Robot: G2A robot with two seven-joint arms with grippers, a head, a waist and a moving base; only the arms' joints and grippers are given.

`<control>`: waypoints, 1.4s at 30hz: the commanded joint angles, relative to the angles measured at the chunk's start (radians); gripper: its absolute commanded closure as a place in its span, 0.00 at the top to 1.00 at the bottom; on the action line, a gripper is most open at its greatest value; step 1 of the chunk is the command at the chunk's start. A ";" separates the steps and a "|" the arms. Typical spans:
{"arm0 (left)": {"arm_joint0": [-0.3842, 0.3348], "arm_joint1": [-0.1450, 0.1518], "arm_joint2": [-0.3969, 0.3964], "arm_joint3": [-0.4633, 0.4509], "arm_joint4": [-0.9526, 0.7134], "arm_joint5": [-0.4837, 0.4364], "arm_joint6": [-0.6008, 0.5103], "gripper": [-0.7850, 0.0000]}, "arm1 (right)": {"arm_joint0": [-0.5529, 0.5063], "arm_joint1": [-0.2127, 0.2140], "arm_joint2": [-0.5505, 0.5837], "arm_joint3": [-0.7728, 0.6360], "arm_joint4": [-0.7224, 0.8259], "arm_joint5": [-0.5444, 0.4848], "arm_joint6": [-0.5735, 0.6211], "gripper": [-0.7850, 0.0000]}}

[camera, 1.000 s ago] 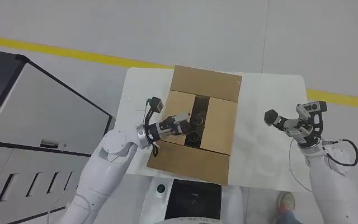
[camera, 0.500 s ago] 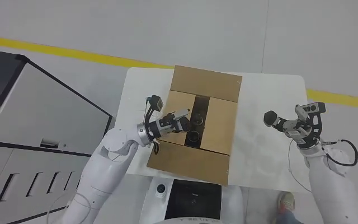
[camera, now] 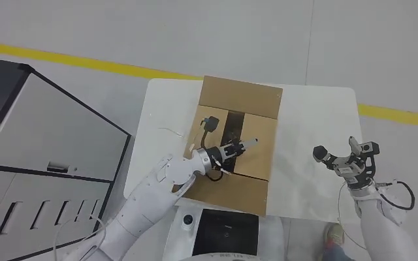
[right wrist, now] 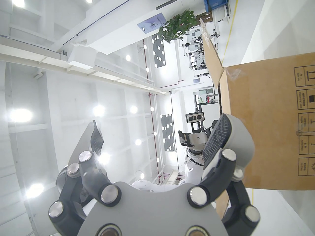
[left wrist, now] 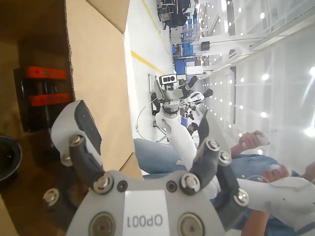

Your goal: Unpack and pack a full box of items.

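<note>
Hovering at the open box (camera: 240, 96) mid-table, the left gripper (left wrist: 141, 116) is holding 2 fingers spread beside an inner flap (left wrist: 98, 57); closing here could be pinching cardboard, not the orange-banded item (left wrist: 44, 92) below. Right gripper (right wrist: 160, 124) is hanging spread, well apart.

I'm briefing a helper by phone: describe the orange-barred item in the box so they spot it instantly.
On the white table stands an open cardboard box. Inside it, ahead of the left tool, lies a black block. Two orange bars cross it, unlike the round black item nearby.
</note>
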 commanded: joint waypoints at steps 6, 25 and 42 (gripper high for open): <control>0.017 0.008 -0.024 -0.046 0.046 0.004 0.003 1.00 | 0.000 0.000 0.000 0.000 0.000 0.000 0.000 1.00; -0.010 -0.010 0.055 -0.025 0.186 0.088 0.029 1.00 | 0.000 0.000 0.000 -0.001 -0.001 0.001 -0.006 1.00; -0.120 -0.085 0.212 0.006 -0.092 -0.054 0.003 1.00 | -0.038 -0.003 0.043 -0.044 0.018 0.037 -0.049 1.00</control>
